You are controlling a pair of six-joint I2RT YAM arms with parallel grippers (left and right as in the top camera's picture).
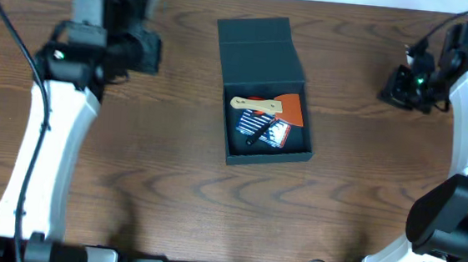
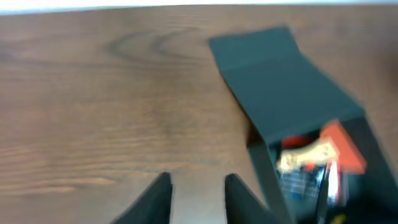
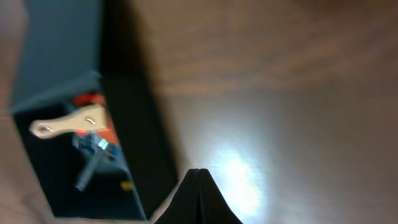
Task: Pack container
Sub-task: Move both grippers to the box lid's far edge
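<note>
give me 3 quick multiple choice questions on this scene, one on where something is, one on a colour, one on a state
1. Where does the scraper lie?
A. on the bare table
B. inside the box
C. on the floor

2. What colour is the scraper's blade?
A. orange
B. green
C. white

3. How is the box's lid?
A. shut
B. open, folded back
C. torn off and lying apart

Answers:
1 B, the scraper rests within the box walls in the overhead view.
2 A, the blade shows orange beside the pale handle.
3 B, the lid lies back, joined to the box, with the contents showing.
</note>
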